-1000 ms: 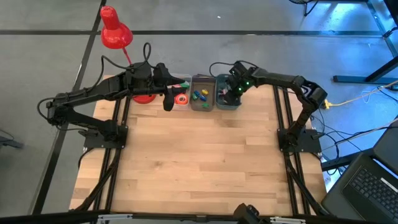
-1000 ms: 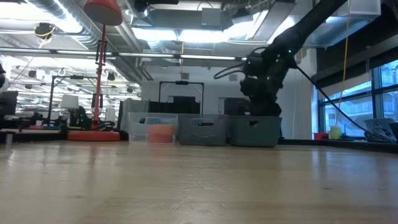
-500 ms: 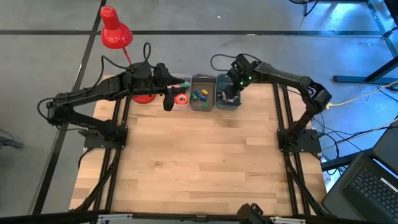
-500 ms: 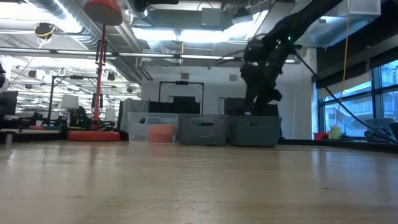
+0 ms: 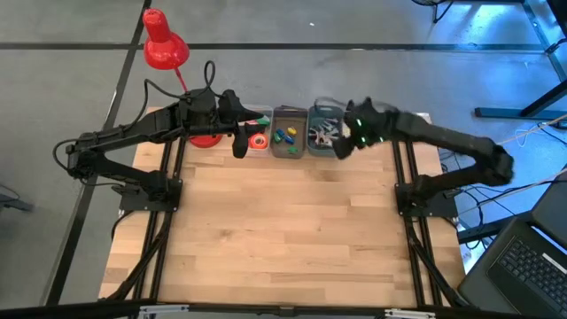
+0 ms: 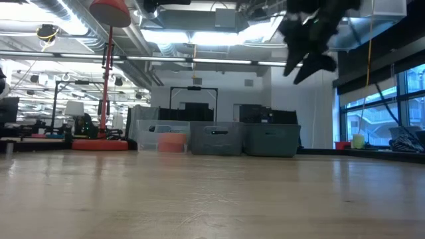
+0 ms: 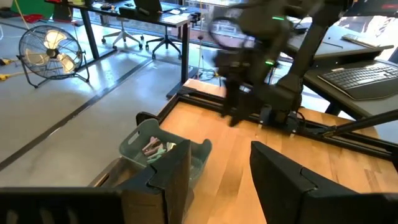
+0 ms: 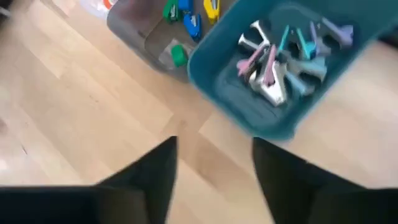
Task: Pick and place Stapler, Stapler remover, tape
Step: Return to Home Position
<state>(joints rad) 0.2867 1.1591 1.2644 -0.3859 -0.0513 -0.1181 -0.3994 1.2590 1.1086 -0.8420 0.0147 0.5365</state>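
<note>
Wooden surface (image 5: 292,230) only has the sorting row on its far edge, so with the drop looking done my right gripper (image 8: 214,180) hangs high, spread and empty, beside the blue bin (image 8: 249,118) of staple removers (image 8: 270,65), and my left gripper (image 7: 221,180), spread too, waits by the clear bin (image 5: 263,112) holding the tape (image 5: 258,141).

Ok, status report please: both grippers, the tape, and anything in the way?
Right gripper open, empty, above table beside blue bin. Left gripper open, empty, beside transparent bin. Red-orange tape in that bin. Nothing seen in the way.
</note>
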